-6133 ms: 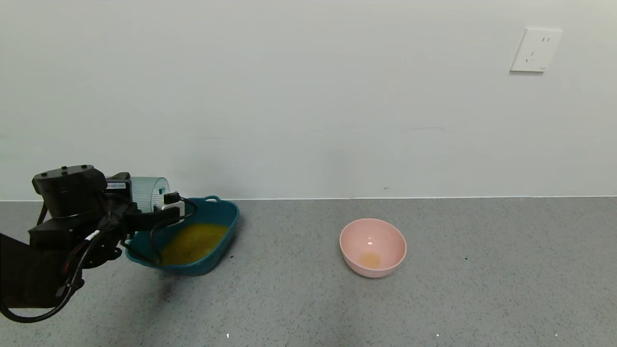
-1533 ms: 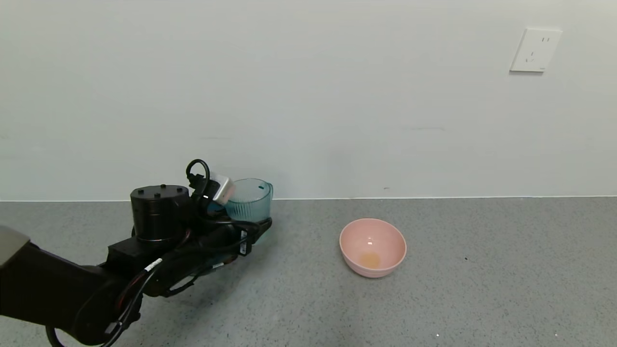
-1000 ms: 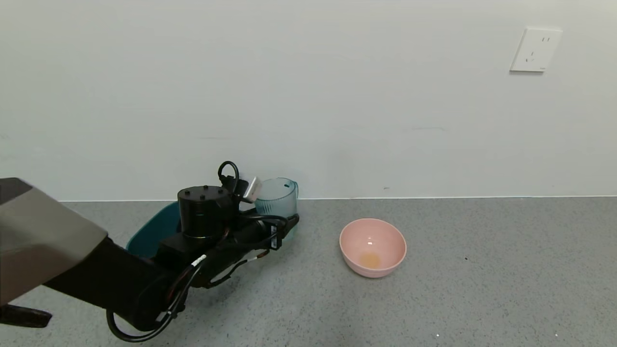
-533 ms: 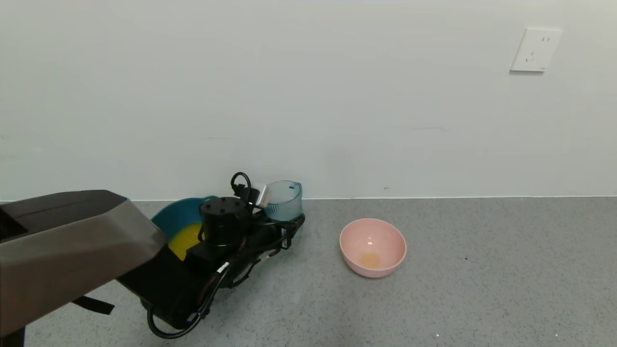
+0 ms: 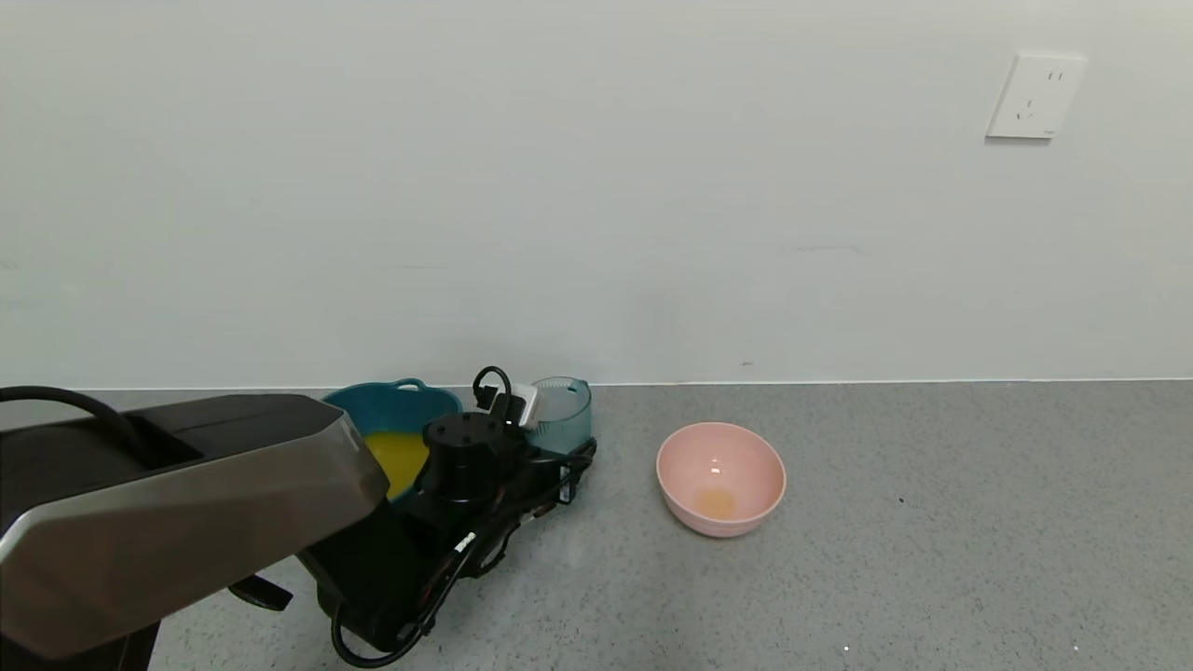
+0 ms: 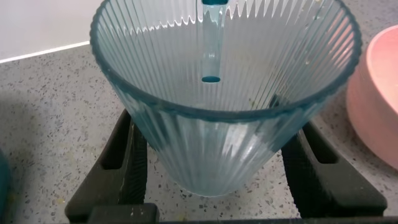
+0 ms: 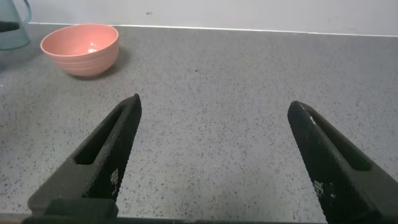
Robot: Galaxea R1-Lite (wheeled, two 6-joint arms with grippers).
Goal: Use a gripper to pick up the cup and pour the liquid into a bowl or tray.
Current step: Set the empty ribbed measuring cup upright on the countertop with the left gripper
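Grey speckled counter (image 5: 839, 559) meets a plain white wall (image 5: 596, 186) bearing one socket plate (image 5: 1035, 96). Count: one cup (image 6: 224, 93), one teal basin (image 5: 391, 410) holding orange liquid (image 5: 396, 457), one pink bowl (image 5: 720, 478).

The left gripper (image 6: 214, 168) has its jaws closed on the upright cup, which looks empty, basin just to the left. The right gripper (image 7: 214, 155) is spread wide, holding nothing.

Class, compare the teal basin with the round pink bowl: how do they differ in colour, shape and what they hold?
The teal basin is dark teal and rounded-rectangular with a rim handle; the pink bowl is pale pink, round and handleless. The teal basin holds a pool of orange-yellow liquid; the pink bowl shows only a small orange trace at its bottom. Both stand upright and open on the grey speckled counter.
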